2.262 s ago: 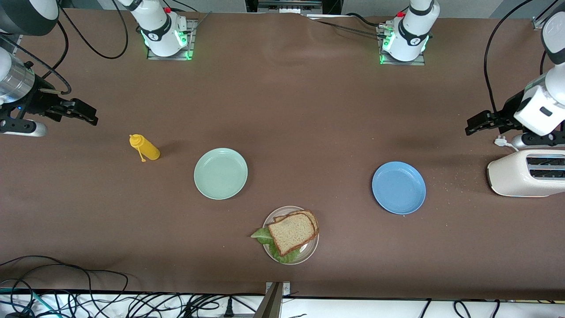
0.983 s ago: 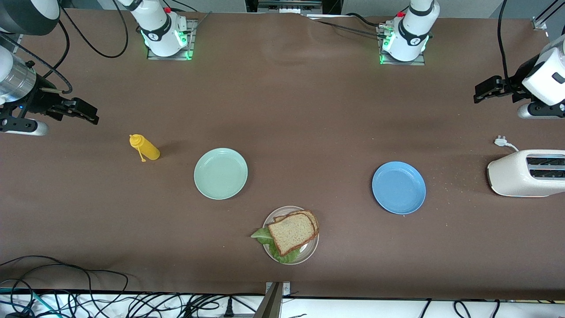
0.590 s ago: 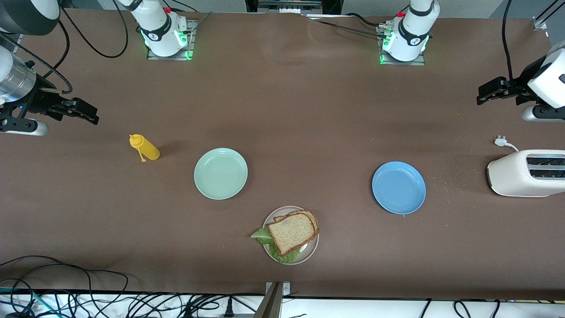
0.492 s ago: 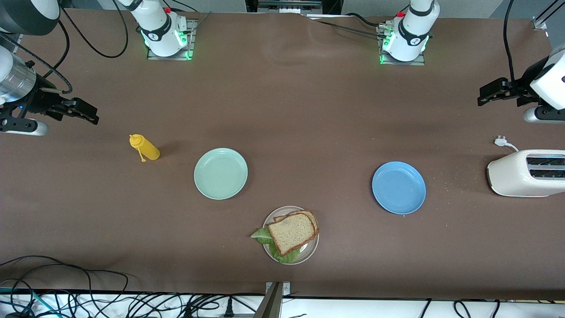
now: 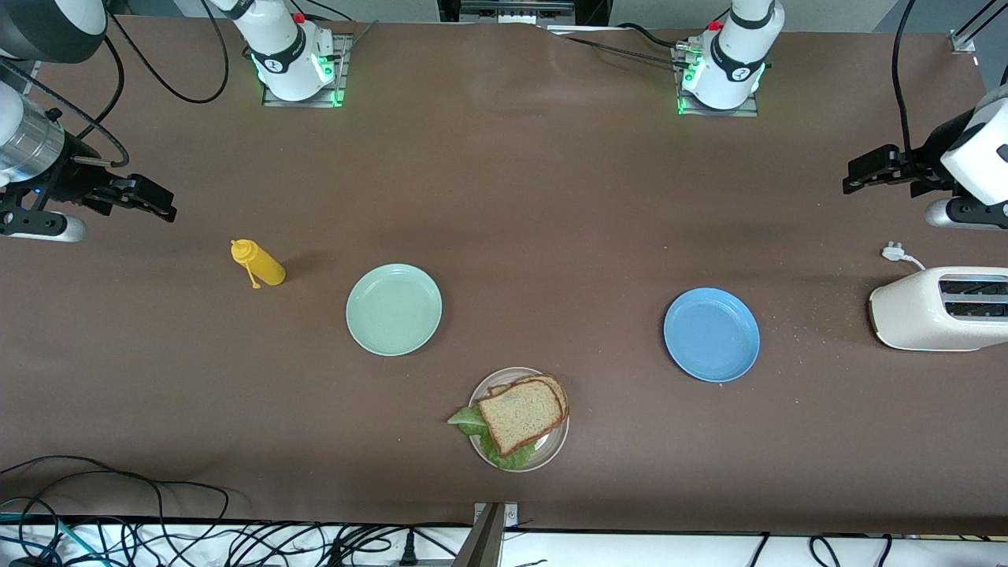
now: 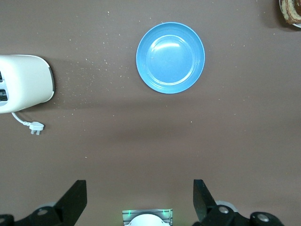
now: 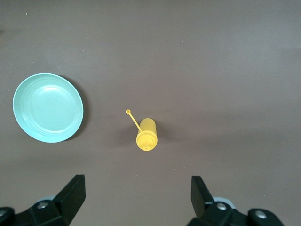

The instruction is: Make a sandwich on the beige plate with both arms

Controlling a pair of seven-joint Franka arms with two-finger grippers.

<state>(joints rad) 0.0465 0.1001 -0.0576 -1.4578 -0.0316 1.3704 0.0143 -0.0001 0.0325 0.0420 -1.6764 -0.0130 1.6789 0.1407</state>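
The sandwich [image 5: 521, 413] lies on the beige plate [image 5: 557, 446] near the table's front-camera edge, midway between the two arms' ends. Its top slice of brown bread sits askew over a lower slice. Green lettuce [image 5: 470, 422] sticks out past the plate's rim. A sliver of the sandwich [image 6: 291, 9] shows at the edge of the left wrist view. My left gripper [image 5: 857, 175] [image 6: 139, 197] hangs open and empty over bare table at the left arm's end. My right gripper [image 5: 160, 206] [image 7: 138, 195] hangs open and empty at the right arm's end, over bare table beside the bottle.
An empty mint-green plate [image 5: 394, 309] [image 7: 48, 107] and an empty blue plate [image 5: 711, 335] [image 6: 170, 57] lie farther from the front camera than the sandwich. A yellow squeeze bottle [image 5: 260, 264] [image 7: 146, 134] stands beside the mint plate. A white toaster [image 5: 937, 309] [image 6: 23, 84] with its plug [image 5: 892, 253] stands at the left arm's end.
My left gripper has moved off from above the toaster's plug toward the bases' side of the table, then only drifted slightly. The right arm and the sandwich have not moved.
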